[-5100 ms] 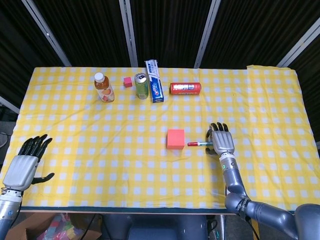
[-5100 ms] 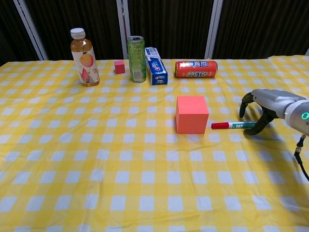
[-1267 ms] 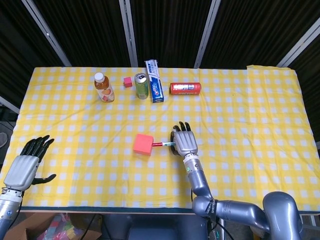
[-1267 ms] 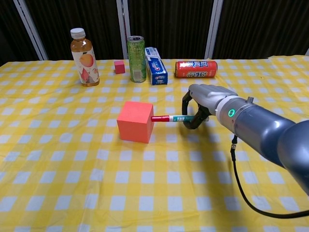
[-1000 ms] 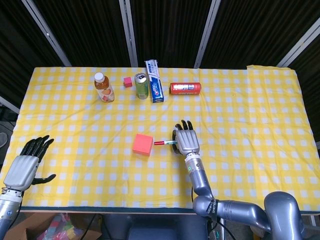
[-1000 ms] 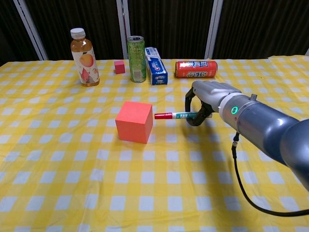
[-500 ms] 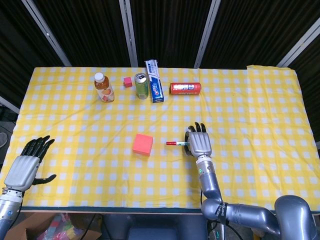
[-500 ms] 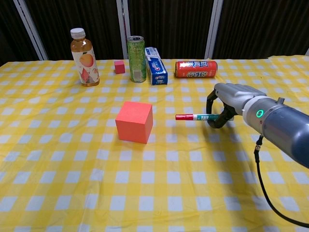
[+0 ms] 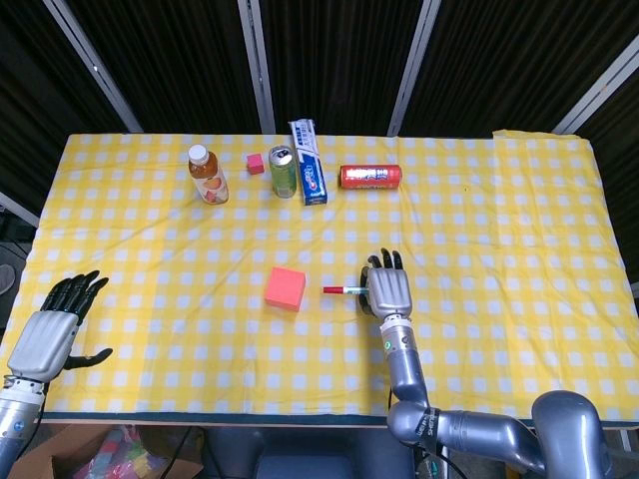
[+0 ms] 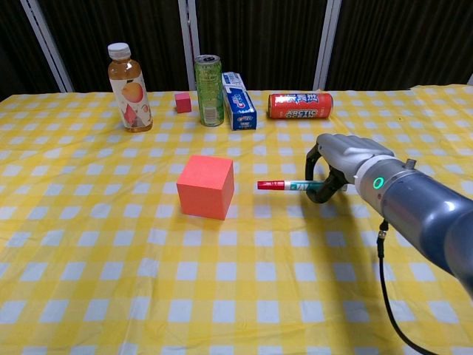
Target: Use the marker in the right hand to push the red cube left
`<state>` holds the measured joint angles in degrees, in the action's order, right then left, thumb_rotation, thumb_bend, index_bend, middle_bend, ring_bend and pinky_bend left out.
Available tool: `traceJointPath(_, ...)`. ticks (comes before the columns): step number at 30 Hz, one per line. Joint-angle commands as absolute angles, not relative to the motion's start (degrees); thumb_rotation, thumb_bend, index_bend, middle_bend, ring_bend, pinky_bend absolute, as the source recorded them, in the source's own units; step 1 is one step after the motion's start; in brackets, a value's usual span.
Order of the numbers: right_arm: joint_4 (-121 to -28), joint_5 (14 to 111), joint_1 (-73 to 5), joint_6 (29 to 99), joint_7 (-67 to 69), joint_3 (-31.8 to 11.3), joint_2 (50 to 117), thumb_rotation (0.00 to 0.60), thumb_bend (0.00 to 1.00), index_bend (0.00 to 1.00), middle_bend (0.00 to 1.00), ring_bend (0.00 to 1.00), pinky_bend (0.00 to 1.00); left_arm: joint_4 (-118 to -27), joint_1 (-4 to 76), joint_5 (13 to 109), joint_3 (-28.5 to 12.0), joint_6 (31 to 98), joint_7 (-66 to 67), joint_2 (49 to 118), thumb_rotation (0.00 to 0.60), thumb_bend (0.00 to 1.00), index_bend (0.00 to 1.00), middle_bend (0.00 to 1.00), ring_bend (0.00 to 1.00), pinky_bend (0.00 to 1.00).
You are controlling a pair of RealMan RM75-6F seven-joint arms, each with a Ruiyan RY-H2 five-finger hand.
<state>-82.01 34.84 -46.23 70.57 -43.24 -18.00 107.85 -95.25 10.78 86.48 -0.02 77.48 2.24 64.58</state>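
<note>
The red cube sits turned a little on the yellow checked cloth, left of centre. My right hand holds the marker level, red cap pointing left at the cube. A short gap separates the cap from the cube's right face. My left hand hovers open off the table's front left corner, seen only in the head view.
Along the back stand a juice bottle, a small pink cube, a green can, a toothpaste box and a red can lying on its side. The table's front edge runs close below my right forearm.
Over the earlier frames the marker pushed the cube left, then drew back right. In the last half second my right hand has moved left again, narrowing the gap. The cube stays still.
</note>
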Motion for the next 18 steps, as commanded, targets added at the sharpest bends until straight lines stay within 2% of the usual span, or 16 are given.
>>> traceJointPath(1,-80.7,34.7,-47.7,70.4,-44.1,-19.2,109.7,0.600,0.54,0.59,0.23,0.00,0.00,-95.3,10.9,86.3,0.0,77.2,2.0,64.4,0.600,0.00,0.00,0.00,0.00,0.00)
traceJointPath(11,-78.0,33.6,-51.9,69.4,-45.9,-22.8,114.3,0.600,0.54,0.59,0.23,0.00,0.00,-95.4,11.2,85.8,-0.1,76.5,1.9,64.1,0.600,0.00,0.00,0.00,0.00,0.00)
traceJointPath(18,-77.1,33.3,-53.8,69.1,-46.8,-23.4,117.2,0.600,0.54,0.59,0.23,0.00,0.00,-95.6,11.2,85.7,0.0,76.3,2.0,64.0,0.600,0.00,0.00,0.00,0.00,0.00)
